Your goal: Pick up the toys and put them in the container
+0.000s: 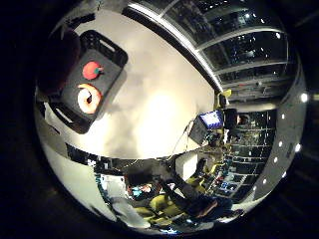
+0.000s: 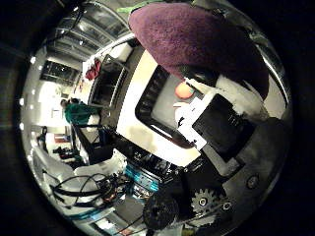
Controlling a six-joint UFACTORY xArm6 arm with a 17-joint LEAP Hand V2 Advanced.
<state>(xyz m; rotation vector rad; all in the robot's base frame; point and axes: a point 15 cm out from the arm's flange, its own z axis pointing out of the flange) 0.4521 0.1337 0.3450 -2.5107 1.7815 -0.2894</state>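
A black container [image 1: 112, 52] stands on the white table [image 1: 169, 100]. In it lie a red toy [image 1: 92, 70] and an orange-and-white ring-shaped toy [image 1: 90, 98]. In the right thumb side palm view a large soft maroon toy [image 2: 192, 39] with a green tip fills the space close to the palm. My hand's white and black fingers [image 2: 224, 120] curl against it. Below it lie the black container [image 2: 148, 106] and an orange toy [image 2: 184, 90]. The hand is above the table, near the container.
The white table has a long edge [image 1: 189, 45] along a windowed wall. Beyond its other side are desks with a lit monitor [image 1: 211, 119], chairs and equipment [image 2: 89, 138].
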